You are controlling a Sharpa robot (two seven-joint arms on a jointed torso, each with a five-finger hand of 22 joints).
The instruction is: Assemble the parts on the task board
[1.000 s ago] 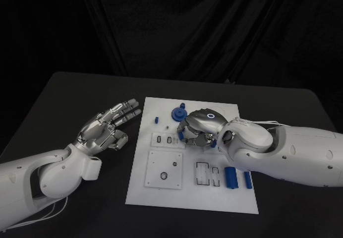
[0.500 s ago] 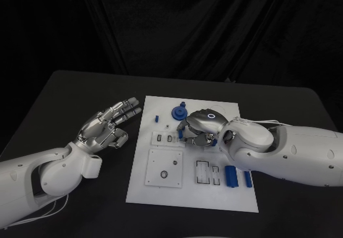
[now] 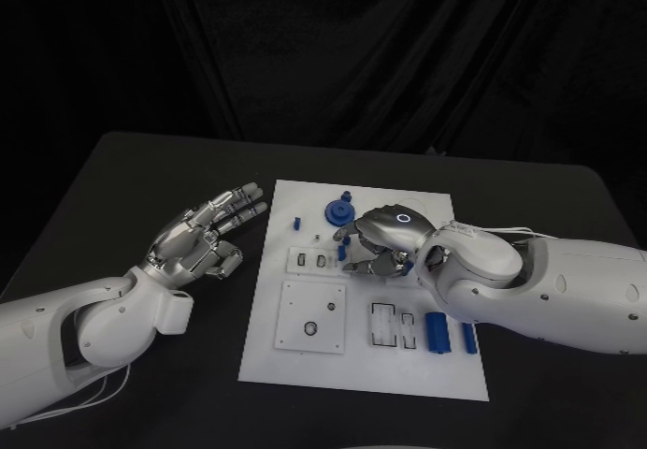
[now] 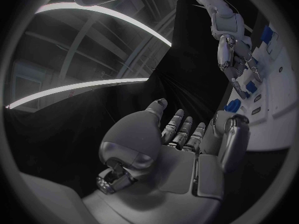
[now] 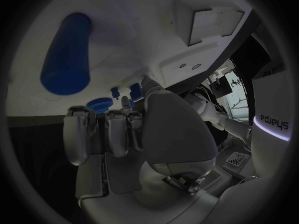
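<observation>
Right hand (image 3: 384,245) sits over the middle of the white board (image 3: 310,360), fingers curled well above it; something blue shows under them, but I can't tell whether it's pinched. Left hand (image 3: 202,236) hangs over the black counter (image 3: 149,178) just beside the board's left edge, palm up, fingers apart, holding nothing. On the board: a blue round gear piece (image 3: 337,212) and a small blue peg (image 3: 295,224) near the far edge, two blue cylinders (image 3: 436,333) lying side by side at the near right by the right forearm, and white slotted blocks (image 3: 310,316) in the middle and near left.
</observation>
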